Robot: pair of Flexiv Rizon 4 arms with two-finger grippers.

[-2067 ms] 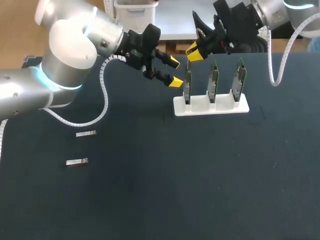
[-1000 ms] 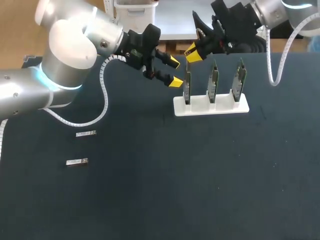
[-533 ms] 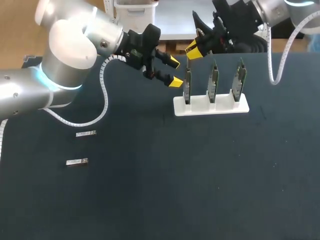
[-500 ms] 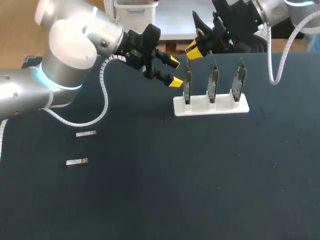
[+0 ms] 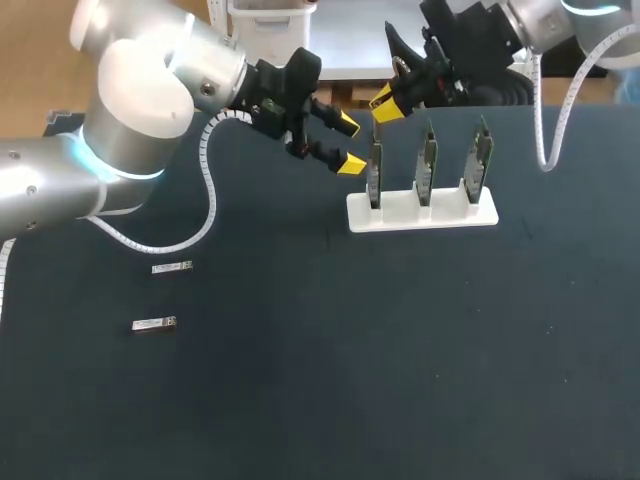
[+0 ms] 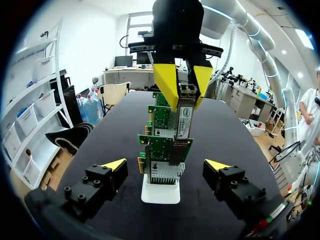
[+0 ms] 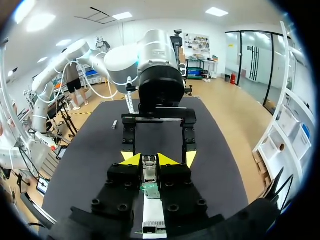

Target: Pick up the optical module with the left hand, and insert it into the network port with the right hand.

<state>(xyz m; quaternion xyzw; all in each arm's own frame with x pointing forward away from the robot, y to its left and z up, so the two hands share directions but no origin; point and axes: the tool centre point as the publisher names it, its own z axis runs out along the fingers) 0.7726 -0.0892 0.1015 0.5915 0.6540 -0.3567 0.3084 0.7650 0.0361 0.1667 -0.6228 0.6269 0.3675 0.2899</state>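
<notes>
Head view: left gripper point(image 5: 348, 142) hangs spread wide, empty, just left of the white stand point(image 5: 420, 212); right gripper point(image 5: 387, 102) sits above the stand's leftmost network card point(image 5: 375, 172).

Left wrist view: right gripper pinches the optical module point(image 6: 184, 114) over the stand.

Right wrist view: module clamped above the stand's card.

Head overhead, wrists facing, sharing network cards point(image 5: 427, 170)

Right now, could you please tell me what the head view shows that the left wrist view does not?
Head only: two spare modules lying on the table. Left wrist only: plainly, the module gripped by the right gripper, over the cards. Both: the white rack, the cards, my open left gripper.
</notes>
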